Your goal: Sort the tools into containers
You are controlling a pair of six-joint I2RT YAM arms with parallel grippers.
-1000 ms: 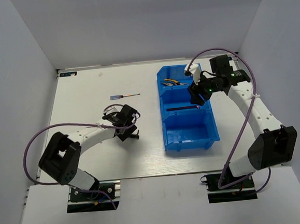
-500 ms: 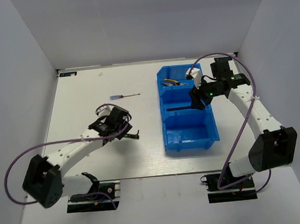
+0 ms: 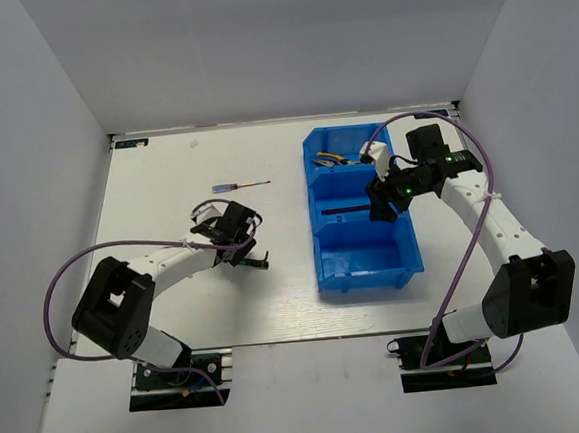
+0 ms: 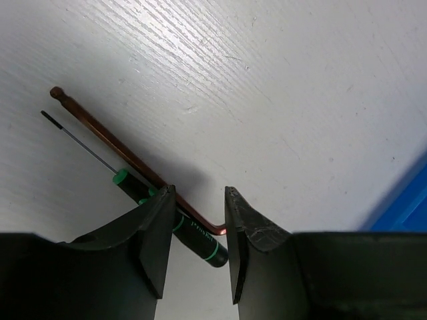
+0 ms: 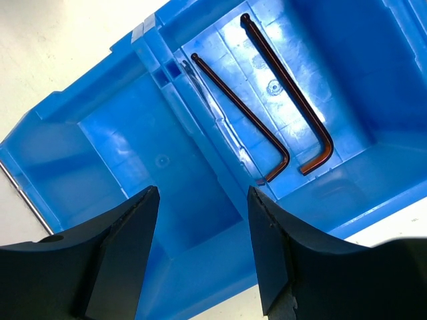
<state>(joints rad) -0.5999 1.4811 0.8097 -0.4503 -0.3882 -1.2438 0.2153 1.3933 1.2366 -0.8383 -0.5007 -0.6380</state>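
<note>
**Hovering over tools: both grippers spread, nothing held**

Top view: the left gripper [image 3: 246, 252] sits low over the white table [image 3: 155, 167]. A dark tool pokes out at its tip, too small to name. A thin screwdriver [image 3: 239, 186] lies well apart. The right gripper [image 3: 383, 201] hangs over the blue bin's [image 3: 366, 271] middle compartment. Pliers [image 3: 329, 159] lie in the far compartment.

Left wrist view: the jaws are spread, straddling the bend of a copper-toned hex key [image 4: 113, 137] and a green-banded screwdriver [image 4: 200, 241] that touches it. One finger hides part of the handle.

Right wrist view: the jaws are spread above the bin. Two hex keys [image 5: 240, 113] lie in one compartment.
</note>
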